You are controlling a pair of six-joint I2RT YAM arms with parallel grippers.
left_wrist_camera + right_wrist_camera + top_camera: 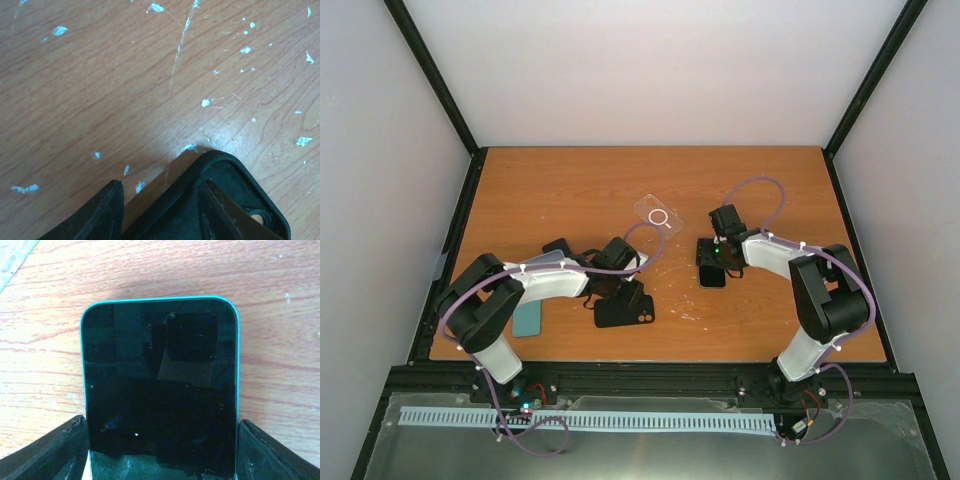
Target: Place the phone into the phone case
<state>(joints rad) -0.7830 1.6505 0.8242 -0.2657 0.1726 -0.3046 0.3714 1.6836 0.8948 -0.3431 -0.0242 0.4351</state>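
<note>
Phone [160, 380] lies screen-up across the middle of the right wrist view. My right gripper [161, 425] clasps its long teal edges, one finger on each side. Its top end points at the frame's upper edge, with bare table [280, 285] beyond. At the lower right of the left wrist view, the corner of the black phone case [225, 175] sits between the fingers of my left gripper [161, 192]; I cannot tell whether they pinch it. Open wood fills that frame's upper part.

No readable text, brand or number anywhere, only a white ring-and-bar mark on the clear case [658, 214]
</note>
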